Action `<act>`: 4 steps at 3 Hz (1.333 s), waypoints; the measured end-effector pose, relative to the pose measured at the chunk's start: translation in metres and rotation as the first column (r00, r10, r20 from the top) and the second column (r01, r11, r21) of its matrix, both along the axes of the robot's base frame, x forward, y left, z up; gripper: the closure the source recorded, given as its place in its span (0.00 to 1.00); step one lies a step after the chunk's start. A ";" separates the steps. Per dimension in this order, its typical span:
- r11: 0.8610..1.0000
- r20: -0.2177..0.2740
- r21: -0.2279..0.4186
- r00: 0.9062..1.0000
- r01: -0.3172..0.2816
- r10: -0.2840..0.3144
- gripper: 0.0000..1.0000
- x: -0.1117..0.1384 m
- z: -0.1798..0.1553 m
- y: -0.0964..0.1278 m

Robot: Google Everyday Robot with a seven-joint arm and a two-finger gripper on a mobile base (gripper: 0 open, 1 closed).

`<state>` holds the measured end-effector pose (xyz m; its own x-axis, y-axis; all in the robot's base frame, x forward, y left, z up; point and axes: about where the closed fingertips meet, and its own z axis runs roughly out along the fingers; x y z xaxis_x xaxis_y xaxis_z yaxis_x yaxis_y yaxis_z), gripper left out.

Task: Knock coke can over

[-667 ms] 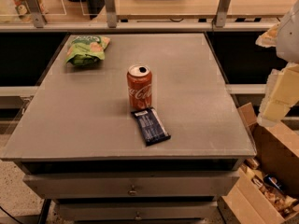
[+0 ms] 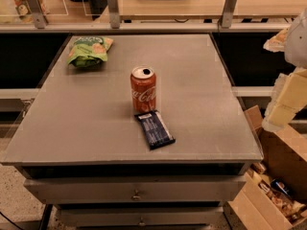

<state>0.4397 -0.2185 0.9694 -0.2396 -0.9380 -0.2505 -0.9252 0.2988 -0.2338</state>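
Note:
The coke can (image 2: 143,89) stands upright near the middle of the grey table (image 2: 86,128); it is red-orange with white script and a silver top with a dark opening. My gripper (image 2: 286,102) is at the right edge of the view, beyond the table's right side and well away from the can, seen as pale cream arm parts. It touches nothing on the table.
A dark-blue snack bar wrapper (image 2: 154,129) lies flat just in front of the can. A green chip bag (image 2: 88,50) lies at the table's far left. Open cardboard boxes (image 2: 273,190) stand on the floor to the right. A counter with metal posts (image 2: 112,6) runs behind.

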 end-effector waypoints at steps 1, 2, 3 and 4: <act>0.991 -0.014 0.125 0.999 0.050 -0.048 0.00 0.003 -0.022 -0.001; 0.949 -0.005 0.305 0.996 0.086 -0.088 0.00 0.011 -0.053 -0.001; 0.874 0.038 0.482 0.995 0.066 -0.095 0.00 0.024 -0.065 0.012; 0.841 0.046 0.539 0.994 0.055 -0.095 0.00 0.024 -0.055 0.023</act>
